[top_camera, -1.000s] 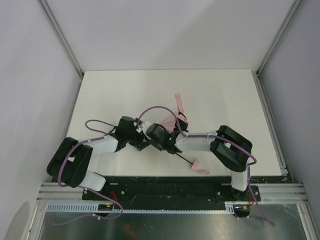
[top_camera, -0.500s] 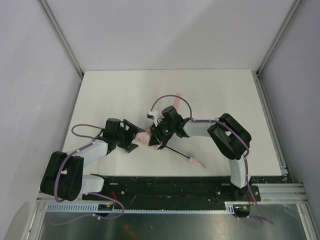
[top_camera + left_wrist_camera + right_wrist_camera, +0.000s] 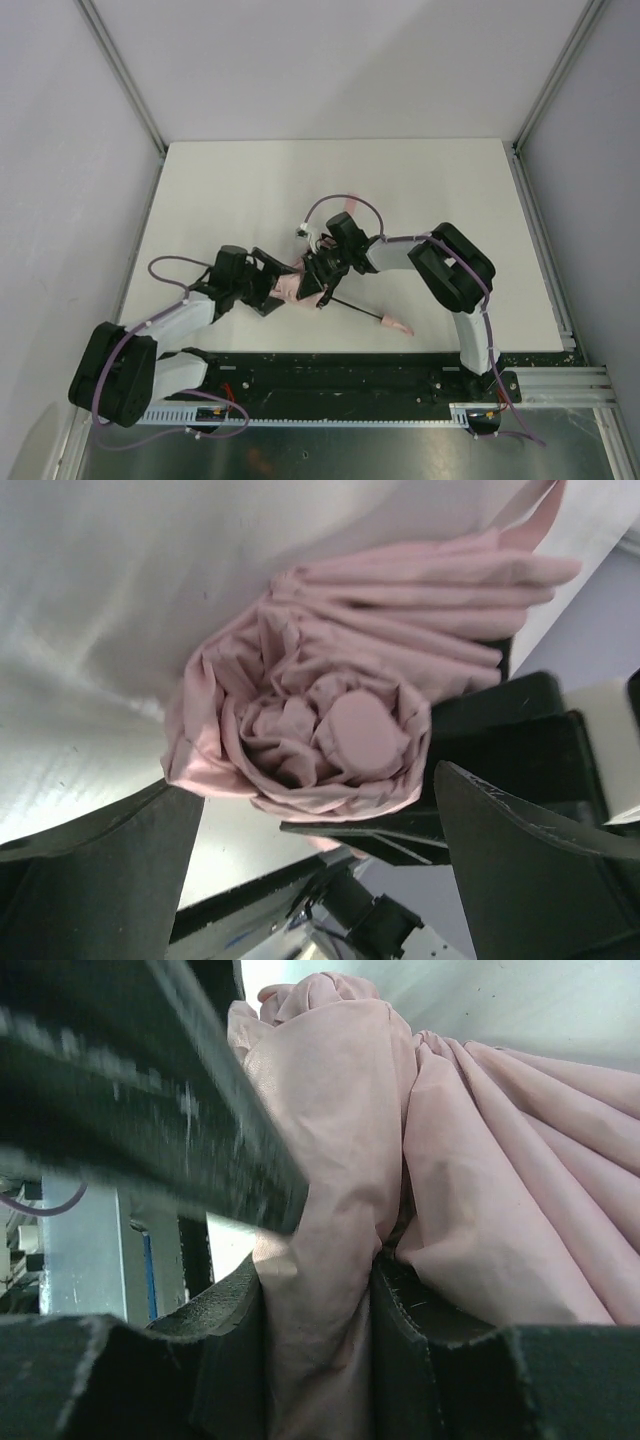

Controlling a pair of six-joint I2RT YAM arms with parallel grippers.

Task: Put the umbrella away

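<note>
The umbrella [image 3: 291,286] lies on the white table [image 3: 220,190] as a bunched pale pink bundle. Its thin black shaft [image 3: 355,309] runs toward the near right and ends in the small pink handle [image 3: 396,326]. My right gripper [image 3: 316,283] is shut on a fold of the pink fabric [image 3: 330,1190], pinched between its fingers [image 3: 215,1360]. My left gripper [image 3: 270,292] is open. Its fingers [image 3: 100,880] stand on either side of the fabric's rolled end [image 3: 320,730] without closing on it.
A pink strip of the umbrella [image 3: 350,202] pokes out behind the right wrist. Both arms meet at the table's near middle with purple cables looping over them. Metal rails [image 3: 330,385] run along the near edge, and grey walls enclose the table.
The right gripper has moved slightly left and toward the near edge with the fabric, while shaft and handle stayed almost in place. The left arm pulled back toward the near left, then edged in to face the bundle's end.
</note>
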